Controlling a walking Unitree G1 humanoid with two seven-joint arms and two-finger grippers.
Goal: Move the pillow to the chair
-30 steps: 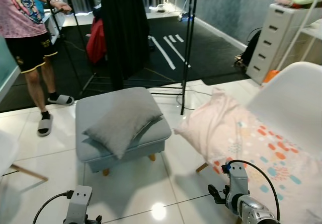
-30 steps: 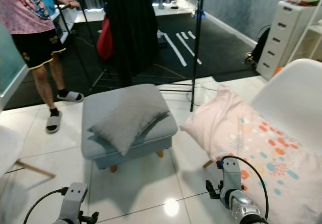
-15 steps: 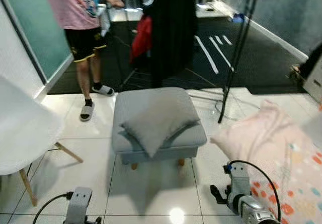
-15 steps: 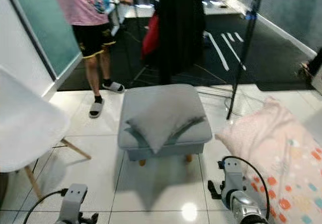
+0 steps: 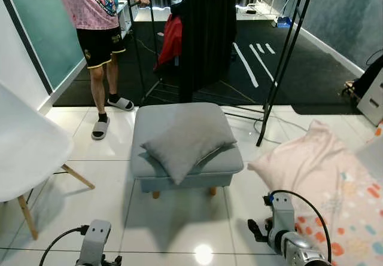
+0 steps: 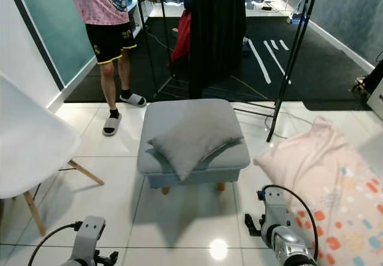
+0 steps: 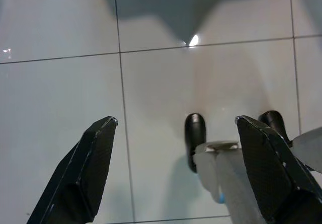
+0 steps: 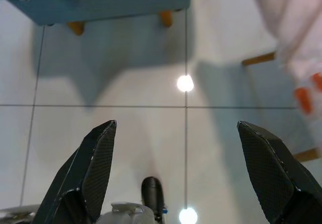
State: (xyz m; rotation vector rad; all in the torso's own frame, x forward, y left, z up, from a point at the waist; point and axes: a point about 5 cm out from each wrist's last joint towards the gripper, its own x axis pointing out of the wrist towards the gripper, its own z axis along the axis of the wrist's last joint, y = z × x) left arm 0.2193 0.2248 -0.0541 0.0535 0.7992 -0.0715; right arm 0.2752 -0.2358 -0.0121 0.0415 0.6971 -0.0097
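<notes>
A grey pillow lies tilted on a grey ottoman in the middle of the tiled floor. A white shell chair with wooden legs stands at the left. At the right lies a pink pillow with coloured spots. Both arms hang low in front of me. My left gripper is open over bare tiles, holding nothing. My right gripper is also open, above the floor short of the ottoman's legs.
A person in a pink shirt stands at the back left beside a clothes rack hung with a black garment and a red one. A dark rug lies behind. White drawers stand at the right edge.
The camera has swung to the left: the ottoman sits more central, the left white chair has come into view, the right chair has slid out. Both grippers stay open and low.
</notes>
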